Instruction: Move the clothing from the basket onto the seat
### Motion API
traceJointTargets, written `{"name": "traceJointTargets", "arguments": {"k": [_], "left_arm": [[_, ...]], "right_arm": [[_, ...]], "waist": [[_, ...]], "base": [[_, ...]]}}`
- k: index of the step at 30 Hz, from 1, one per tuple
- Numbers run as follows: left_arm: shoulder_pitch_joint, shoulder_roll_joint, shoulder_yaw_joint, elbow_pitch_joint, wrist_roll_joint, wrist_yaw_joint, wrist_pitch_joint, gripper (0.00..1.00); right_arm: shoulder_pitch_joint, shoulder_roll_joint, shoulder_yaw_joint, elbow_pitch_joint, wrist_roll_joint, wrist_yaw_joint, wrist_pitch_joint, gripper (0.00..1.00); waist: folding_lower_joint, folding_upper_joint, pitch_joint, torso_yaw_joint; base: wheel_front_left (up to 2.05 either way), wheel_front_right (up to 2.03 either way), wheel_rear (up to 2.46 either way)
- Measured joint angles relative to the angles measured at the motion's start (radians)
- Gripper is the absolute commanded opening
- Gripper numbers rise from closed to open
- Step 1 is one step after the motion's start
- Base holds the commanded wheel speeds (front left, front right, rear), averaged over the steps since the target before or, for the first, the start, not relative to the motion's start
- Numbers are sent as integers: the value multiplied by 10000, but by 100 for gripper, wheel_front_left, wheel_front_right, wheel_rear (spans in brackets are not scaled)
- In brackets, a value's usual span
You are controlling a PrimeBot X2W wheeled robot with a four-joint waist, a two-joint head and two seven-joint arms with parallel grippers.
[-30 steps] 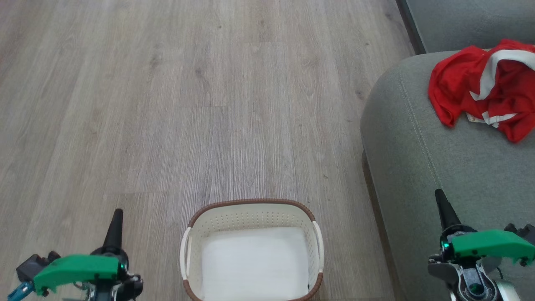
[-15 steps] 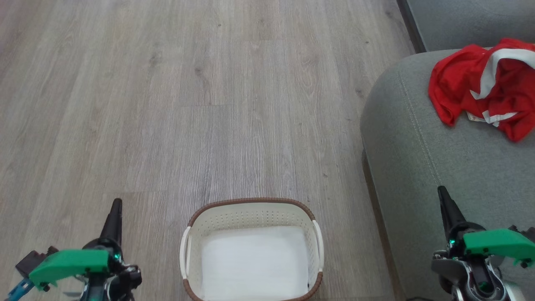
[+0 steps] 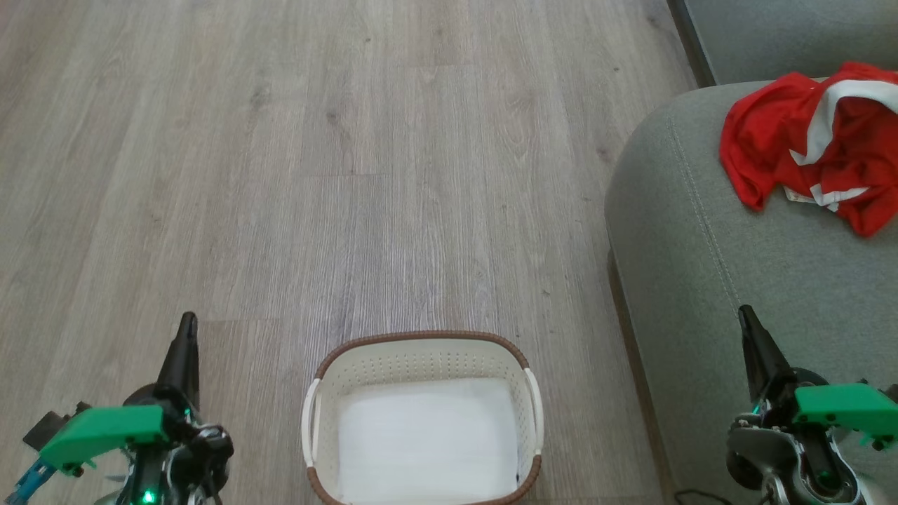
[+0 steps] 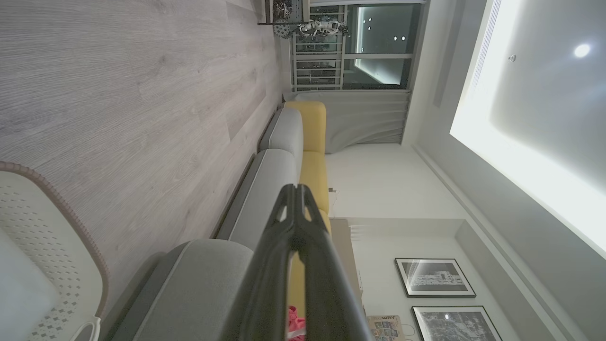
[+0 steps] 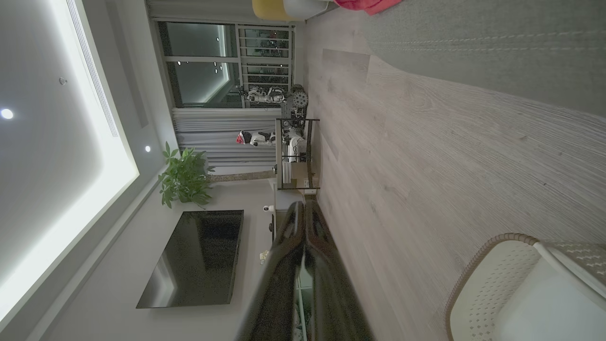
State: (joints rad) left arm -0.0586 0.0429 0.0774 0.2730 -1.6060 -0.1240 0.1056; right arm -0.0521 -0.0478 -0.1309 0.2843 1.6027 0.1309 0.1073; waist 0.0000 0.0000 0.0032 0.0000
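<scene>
Pale grey wood-grain floor (image 3: pixel 351 175) is running away in long planks. At the far end, dark windows (image 4: pixel 378 47) are catching small light reflections, and a grey curtain (image 4: pixel 364 118) is hanging beside them. Yellow back cushions (image 4: pixel 313 142) are lining a white wall (image 4: pixel 378 184), where framed pictures (image 4: pixel 434 277) are hanging. On the opposite wall a black screen (image 5: pixel 199 258) is sitting dark. A leafy potted plant (image 5: pixel 184 177) is standing beside it, with a metal rack (image 5: pixel 296 154) near the curtain. A recessed ceiling panel (image 4: pixel 521 142) is glowing bright, and a small spotlight (image 4: pixel 581 49) is shining.

We see the basket (image 3: pixel 421 361) cut off at its near end by the bottom edge, and the clothing (image 3: pixel 765 140) cut off on the right.
</scene>
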Motion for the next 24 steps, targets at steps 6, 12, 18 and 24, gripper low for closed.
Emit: {"name": "traceJointTargets", "arguments": {"k": [6, 12, 18, 24], "left_arm": [[-7, -4, 2, 0, 0, 0, 0, 0], [-7, -4, 2, 0, 0, 0, 0, 0], [-7, -4, 2, 0, 0, 0, 2, 0], [-7, -4, 2, 0, 0, 0, 0, 0]], "right_arm": [[0, 0, -4, -4, 0, 0, 0, 0], [0, 0, -4, -4, 0, 0, 0, 0], [0, 0, -4, -4, 0, 0, 0, 0], [0, 0, -4, -4, 0, 0, 0, 0]], "waist": [[0, 0, 0, 0], [0, 0, 0, 0], [0, 0, 0, 0], [0, 0, 0, 0]], "base": [[0, 0, 0], [0, 0, 0], [0, 0, 0], [0, 0, 0]]}}
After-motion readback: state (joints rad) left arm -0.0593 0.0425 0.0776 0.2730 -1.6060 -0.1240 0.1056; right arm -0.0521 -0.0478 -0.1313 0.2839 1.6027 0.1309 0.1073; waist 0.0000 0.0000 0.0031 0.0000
